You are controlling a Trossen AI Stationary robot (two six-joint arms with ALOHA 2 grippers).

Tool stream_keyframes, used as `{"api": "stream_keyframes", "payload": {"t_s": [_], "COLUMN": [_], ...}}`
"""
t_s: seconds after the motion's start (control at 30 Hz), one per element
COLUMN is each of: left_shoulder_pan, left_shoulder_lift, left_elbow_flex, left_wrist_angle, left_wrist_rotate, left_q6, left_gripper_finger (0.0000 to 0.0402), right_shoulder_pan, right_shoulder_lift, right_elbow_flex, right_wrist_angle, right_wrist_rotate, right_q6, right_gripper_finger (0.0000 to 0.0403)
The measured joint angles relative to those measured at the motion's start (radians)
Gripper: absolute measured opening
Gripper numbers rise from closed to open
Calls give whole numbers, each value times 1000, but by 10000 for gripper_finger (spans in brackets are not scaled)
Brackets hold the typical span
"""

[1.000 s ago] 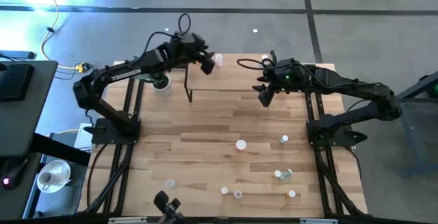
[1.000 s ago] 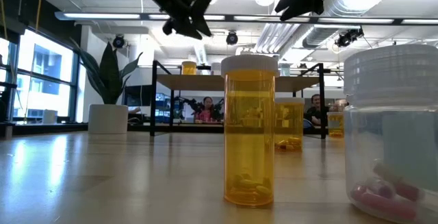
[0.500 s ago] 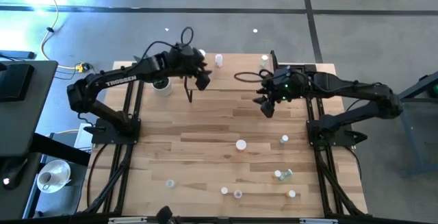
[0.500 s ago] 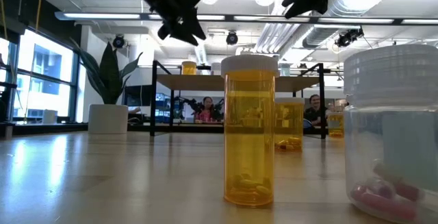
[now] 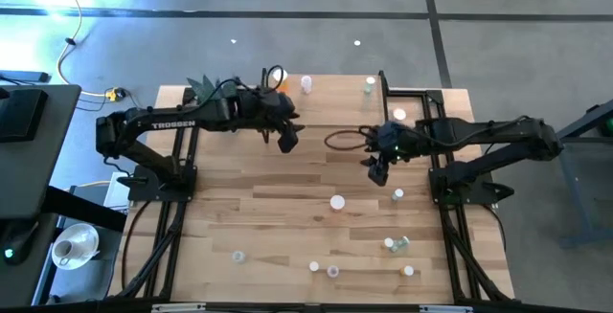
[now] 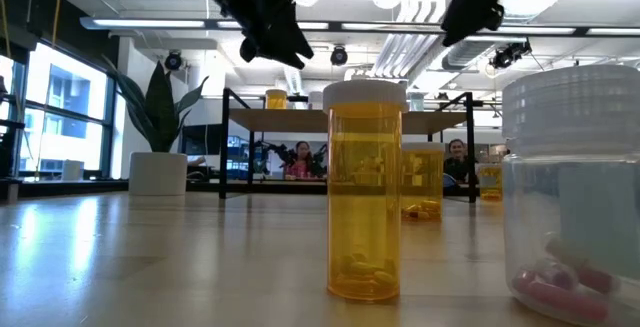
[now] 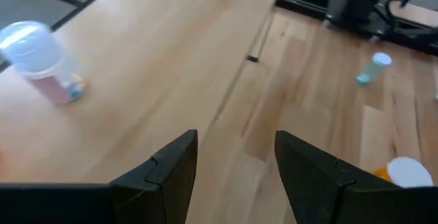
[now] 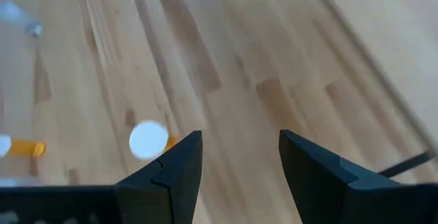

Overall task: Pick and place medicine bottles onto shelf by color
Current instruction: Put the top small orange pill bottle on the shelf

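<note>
While both claws hang empty with fingers spread, I judge the right gripper nearer the orange bottle, upright on the table at its seven o'clock; the left gripper hovers by the shelf.

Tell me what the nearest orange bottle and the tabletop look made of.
The orange bottle looks like translucent amber plastic, glossy, since pills show through its wall; its white cap seems opaque plastic. The tabletop looks like pale jointed wood strips with a smooth sheen.
</note>
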Motion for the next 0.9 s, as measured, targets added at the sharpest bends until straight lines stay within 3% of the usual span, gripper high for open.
{"api": "stream_keyframes", "payload": {"t_s": [0.13,0.37,0.9], "left_shoulder_pan": [-44,-109,-275], "left_shoulder_lift": [4,8,8], "left_elbow_flex": [-6,-140,-358], "left_wrist_angle": [25,175,437], "left_wrist_rotate": [-7,26,-23], "left_q6": [11,-51,-189], "left_gripper_finger": [186,186,186], "right_shoulder_pan": [60,196,533], "right_shoulder_lift": [0,0,0], "right_elbow_flex": [-53,-129,-140], "right_wrist_angle": [0,-1,-7], "right_wrist_rotate": [2,7,139], "right_q6": [73,226,427], "right_gripper_finger": [185,185,185]}}
